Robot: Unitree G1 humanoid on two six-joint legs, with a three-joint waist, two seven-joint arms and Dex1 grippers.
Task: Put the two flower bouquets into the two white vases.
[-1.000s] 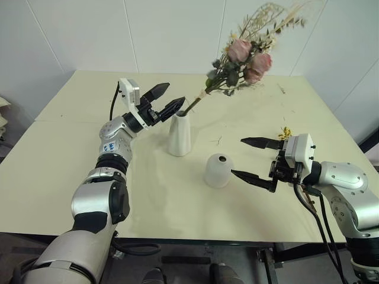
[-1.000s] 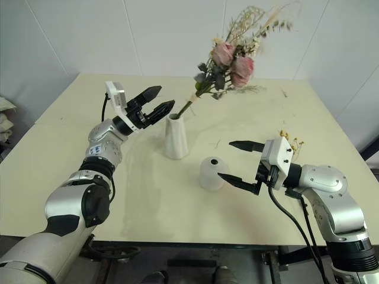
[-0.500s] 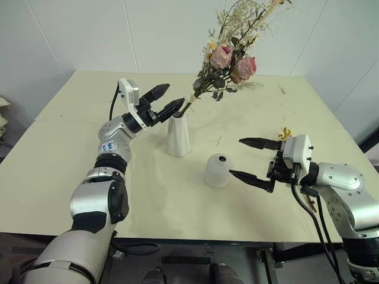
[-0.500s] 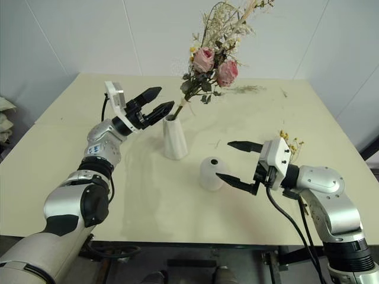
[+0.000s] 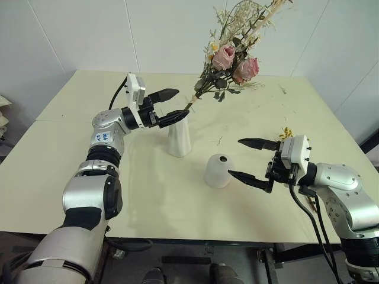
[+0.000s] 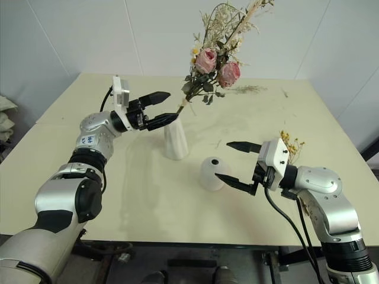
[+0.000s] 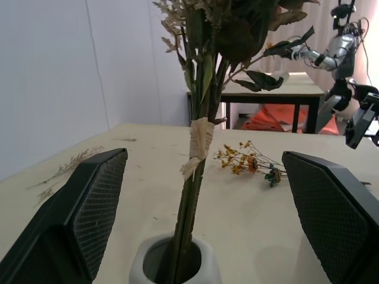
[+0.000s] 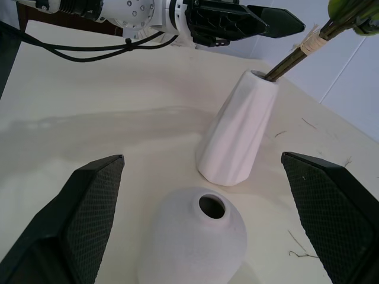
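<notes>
Rose bouquet stands in tall vase, leaning right; my left gripper open beside stems. Yellow bunch on table, seemingly behind my spread right gripper. Next: close left gripper on rose stems.

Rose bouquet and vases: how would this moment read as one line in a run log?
rose bouquet: in tall vase | left gripper: open beside stems | round vase: empty | right gripper: open | yellow bunch: on table
</notes>
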